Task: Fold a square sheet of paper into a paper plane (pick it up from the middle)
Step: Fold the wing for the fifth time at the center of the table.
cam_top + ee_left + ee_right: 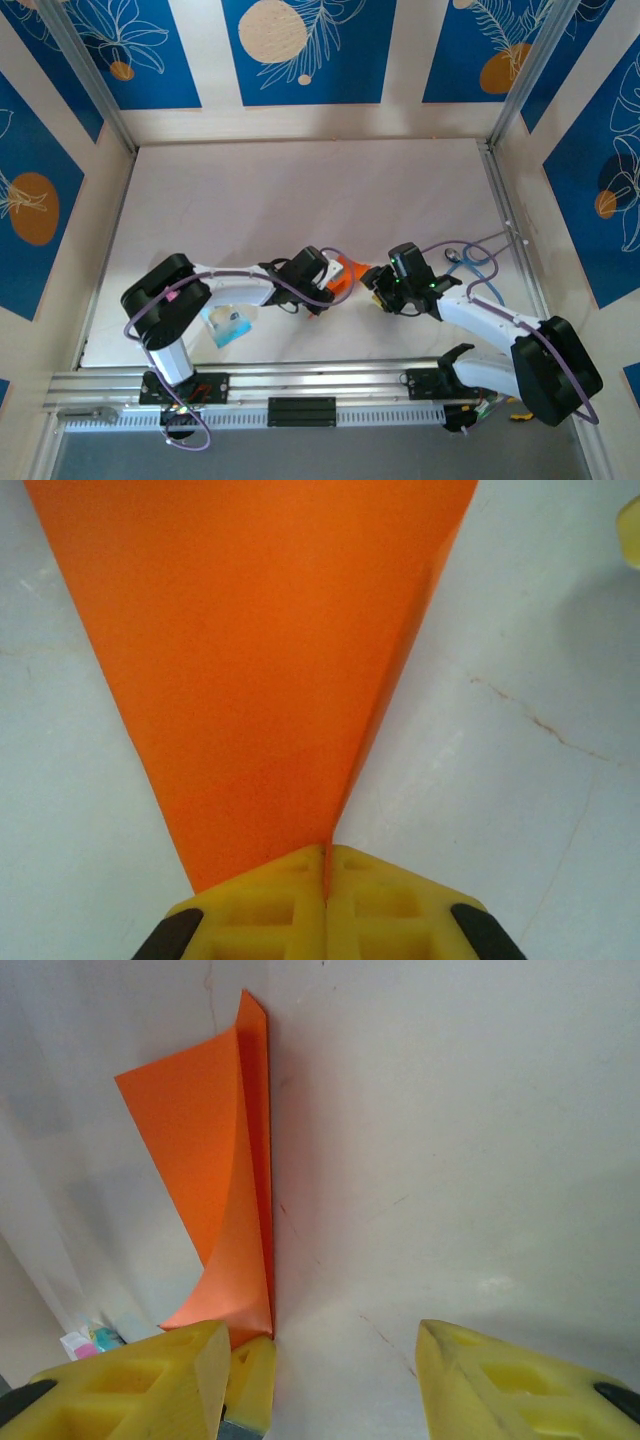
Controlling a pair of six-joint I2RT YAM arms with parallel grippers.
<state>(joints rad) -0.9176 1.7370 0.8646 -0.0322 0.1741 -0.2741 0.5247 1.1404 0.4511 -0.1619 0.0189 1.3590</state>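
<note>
Yellow fingers of the left gripper (325, 865) are pinched shut on the narrow tip of the folded bright orange paper sheet (260, 660), which fans toward the frame's top (long axis straight ahead). Right gripper (320, 1345), open and empty, hovers just beside it over the white desk (450, 1160).

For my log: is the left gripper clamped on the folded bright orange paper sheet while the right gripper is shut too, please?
No: the right gripper stands open, as the right wrist view shows; the left gripper is clamped on the bright orange paper sheet.
</note>
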